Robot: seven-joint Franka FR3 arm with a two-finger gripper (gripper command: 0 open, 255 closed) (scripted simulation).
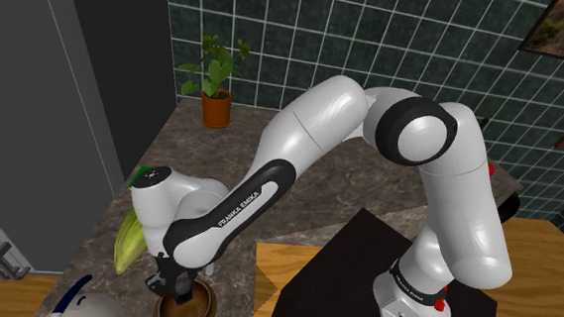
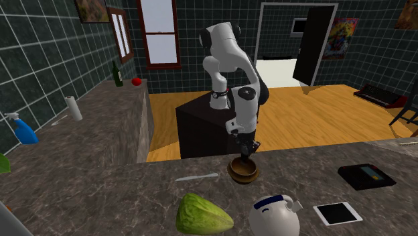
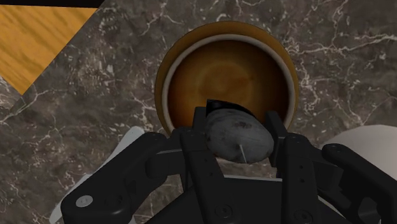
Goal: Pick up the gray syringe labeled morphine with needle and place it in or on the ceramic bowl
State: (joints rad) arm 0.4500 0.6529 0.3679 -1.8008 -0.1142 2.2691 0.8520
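Gripper [image 3: 235, 121] clamped on the syringe [image 3: 236, 139]: grey barrel seen end-on between the two fingers [image 3: 194, 137], with a thin needle line on its near face. The hand hangs over the bowl [image 3: 224, 70], which is brown inside with a pale rim and stands on the dark marbled counter [image 3: 95, 127]. In the second exterior view the gripper [image 2: 246, 151] sits just above the bowl [image 2: 242, 175], near the counter edge facing the stand. In the shoulder view the gripper [image 1: 177, 294] overlaps the bowl [image 1: 198, 313]. Whether the syringe's lower end is already below the rim I cannot tell, since the hand covers it. Step in hand, as I judge it, is the release. In the wrist view the syringe sits toward the rim nearest the hand rather than over the bowl's middle, so a small shift toward centre before letting go would help. Then lower until the syringe is close to the bowl floor, open the fingers wide, and lift straight up. A high drop risks the long barrel bouncing or tipping over the rim; dragging sideways risks shoving the bowl.
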